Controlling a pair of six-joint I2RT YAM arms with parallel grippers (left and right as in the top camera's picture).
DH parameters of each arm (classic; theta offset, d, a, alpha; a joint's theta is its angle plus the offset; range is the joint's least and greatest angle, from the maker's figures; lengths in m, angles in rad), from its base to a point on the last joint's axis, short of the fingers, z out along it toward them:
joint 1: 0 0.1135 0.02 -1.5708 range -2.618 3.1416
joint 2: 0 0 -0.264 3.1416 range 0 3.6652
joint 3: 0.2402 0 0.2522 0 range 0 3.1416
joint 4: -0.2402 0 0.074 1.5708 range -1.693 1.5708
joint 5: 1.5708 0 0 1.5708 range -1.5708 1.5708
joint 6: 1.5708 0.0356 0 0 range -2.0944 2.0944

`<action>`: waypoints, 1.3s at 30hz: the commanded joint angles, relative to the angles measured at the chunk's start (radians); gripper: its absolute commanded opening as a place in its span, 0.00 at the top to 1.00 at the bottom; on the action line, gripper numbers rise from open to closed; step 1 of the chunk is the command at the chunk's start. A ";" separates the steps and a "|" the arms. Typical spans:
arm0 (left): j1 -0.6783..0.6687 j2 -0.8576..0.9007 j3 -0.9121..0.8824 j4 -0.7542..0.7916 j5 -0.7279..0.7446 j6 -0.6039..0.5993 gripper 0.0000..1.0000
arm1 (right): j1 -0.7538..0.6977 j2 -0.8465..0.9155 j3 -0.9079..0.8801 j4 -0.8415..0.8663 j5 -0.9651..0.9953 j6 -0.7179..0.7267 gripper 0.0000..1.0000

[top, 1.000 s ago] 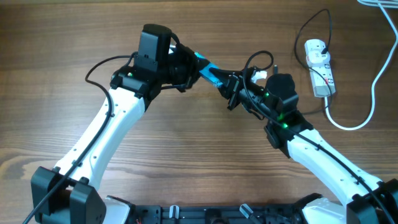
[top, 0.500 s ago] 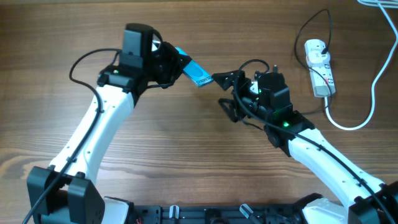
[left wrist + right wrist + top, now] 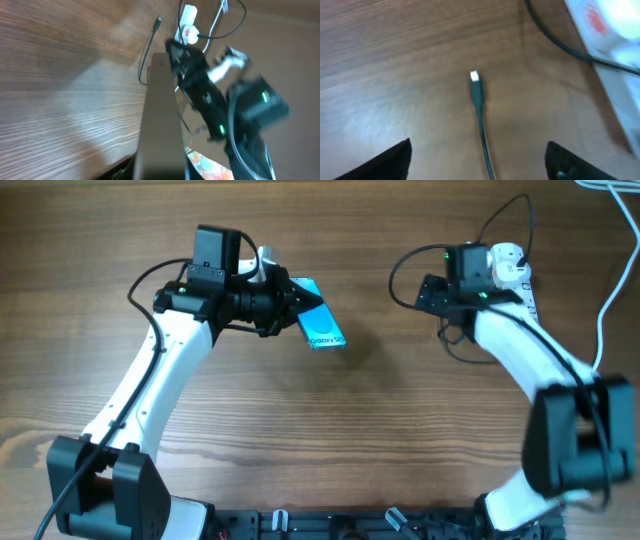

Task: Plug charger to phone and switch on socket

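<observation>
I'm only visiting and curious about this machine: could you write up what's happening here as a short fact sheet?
Phone: clamped in the left gripper, no cable attached
Charger: plug tip lying loose on the table
Right gripper: open, over the plug tip, beside the socket
Socket switch: state not readable

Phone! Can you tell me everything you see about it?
The phone is a small flat rectangle with a teal-blue screen, dark writing and light edges. The left tool pinches one end, holding it slanted, screen toward the overhead camera. The left wrist view shows it as a long grey slab. Nothing is plugged in: the charger tip lies apart on the table.
</observation>
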 commanded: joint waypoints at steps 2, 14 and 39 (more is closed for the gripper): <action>0.001 0.002 0.020 0.003 0.034 0.024 0.96 | -0.004 0.144 0.099 0.016 0.021 -0.036 0.28; 0.001 0.002 0.020 -0.012 0.024 0.023 0.96 | -0.059 0.334 0.097 -0.005 -0.134 -0.039 0.88; 0.080 0.002 0.020 0.582 0.383 0.142 0.96 | 0.012 -0.320 -0.103 -0.341 -1.758 -0.641 0.95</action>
